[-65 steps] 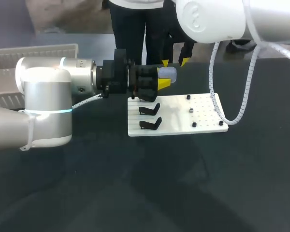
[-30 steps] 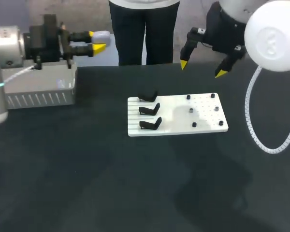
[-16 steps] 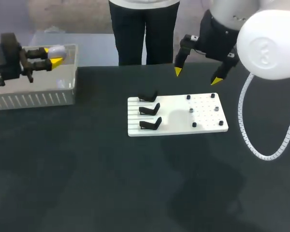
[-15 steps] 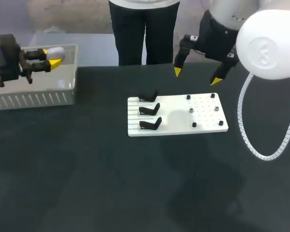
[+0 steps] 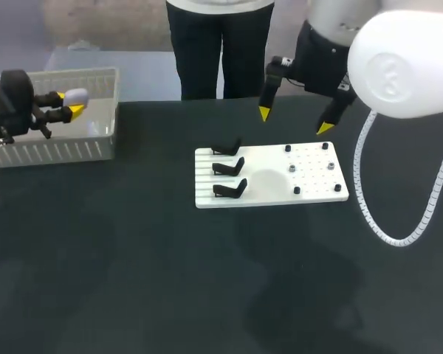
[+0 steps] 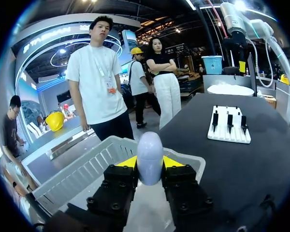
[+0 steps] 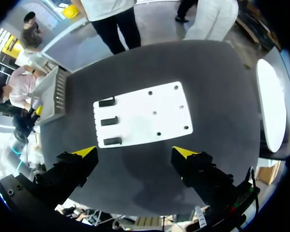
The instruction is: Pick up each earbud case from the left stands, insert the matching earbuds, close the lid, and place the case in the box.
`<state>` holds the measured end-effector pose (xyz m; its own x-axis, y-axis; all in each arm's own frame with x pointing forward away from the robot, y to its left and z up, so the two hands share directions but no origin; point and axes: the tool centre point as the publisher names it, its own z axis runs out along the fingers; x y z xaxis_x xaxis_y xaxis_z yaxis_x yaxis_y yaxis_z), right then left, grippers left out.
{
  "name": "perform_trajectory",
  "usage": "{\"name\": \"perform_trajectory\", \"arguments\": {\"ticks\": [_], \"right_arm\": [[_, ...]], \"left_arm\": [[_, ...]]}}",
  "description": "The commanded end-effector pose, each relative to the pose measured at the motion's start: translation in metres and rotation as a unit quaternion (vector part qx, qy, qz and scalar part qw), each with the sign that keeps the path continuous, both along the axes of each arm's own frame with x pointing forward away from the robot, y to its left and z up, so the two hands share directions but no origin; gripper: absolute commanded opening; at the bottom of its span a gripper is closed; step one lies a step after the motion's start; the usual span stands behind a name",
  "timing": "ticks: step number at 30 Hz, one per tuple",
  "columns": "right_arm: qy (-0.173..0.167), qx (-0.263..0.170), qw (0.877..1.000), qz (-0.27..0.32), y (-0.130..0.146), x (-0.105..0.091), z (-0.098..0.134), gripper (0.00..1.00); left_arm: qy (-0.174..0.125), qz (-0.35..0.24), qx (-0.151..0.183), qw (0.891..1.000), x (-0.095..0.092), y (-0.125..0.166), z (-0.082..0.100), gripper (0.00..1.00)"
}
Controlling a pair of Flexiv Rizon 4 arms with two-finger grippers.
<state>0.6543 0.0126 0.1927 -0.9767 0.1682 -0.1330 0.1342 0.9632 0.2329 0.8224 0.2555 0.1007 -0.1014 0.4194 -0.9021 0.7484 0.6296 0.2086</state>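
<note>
The left end effector grips the earbud case by its sides, the box beneath it; the smooth, light shell probably slips easily. The right end effector stands open.

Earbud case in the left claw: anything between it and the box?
Nothing visible. The left claw is shut on the earbud case above the open box. In the left wrist view, the part of the box floor that shows ahead of the case is bare.

earbud case base hidden within left hand, pegs too small to identify
</note>
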Motion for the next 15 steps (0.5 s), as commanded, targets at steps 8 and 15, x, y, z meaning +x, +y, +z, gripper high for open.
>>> {"name": "perform_trajectory", "arguments": {"ticks": [8,15], "right_arm": [[0.015,-0.013,1.000,0.002,0.008,0.003,0.000,1.00],[0.017,-0.012,1.000,0.009,0.012,0.003,0.000,1.00]], "left_arm": [[-0.008,0.053,-0.012,0.999,0.029,0.022,-0.029,0.00],[-0.009,0.041,-0.025,0.999,0.031,0.022,-0.028,1.00]]}}
